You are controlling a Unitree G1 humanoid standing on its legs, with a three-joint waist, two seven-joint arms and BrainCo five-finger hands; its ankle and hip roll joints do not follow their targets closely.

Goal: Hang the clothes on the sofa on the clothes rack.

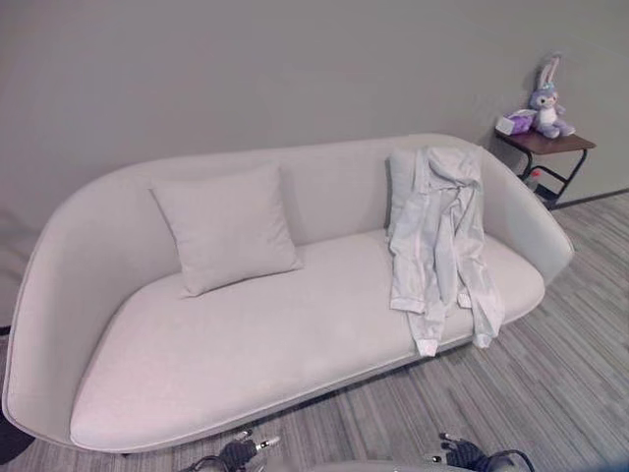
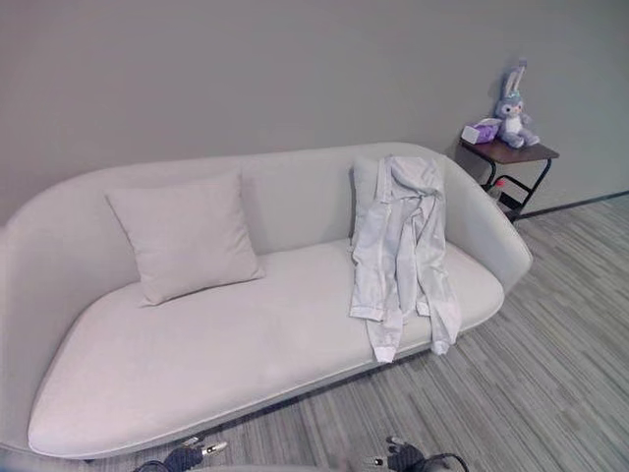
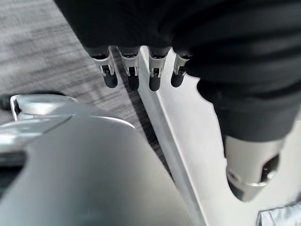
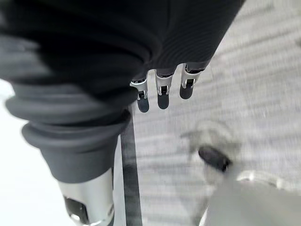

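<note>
The pale grey-white long-sleeved shirt (image 1: 439,236) is draping over the right end of the curved cream fabric sofa (image 1: 246,344), sleeves dangling off the seat's near edge. Both hands, left hand (image 3: 136,70) and right hand (image 4: 162,89), are hanging low with relaxed, empty fingers. I'd be reaching for the collar up top, not a sleeve.

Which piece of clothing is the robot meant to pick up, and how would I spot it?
Start at the big pale sofa against the grey wall. At its end nearest the small side table with the plush rabbit, a white garment hangs from the backrest across the seat, sleeves dangling past the front edge. Unlike the smooth square cushion, it is crumpled and long.
</note>
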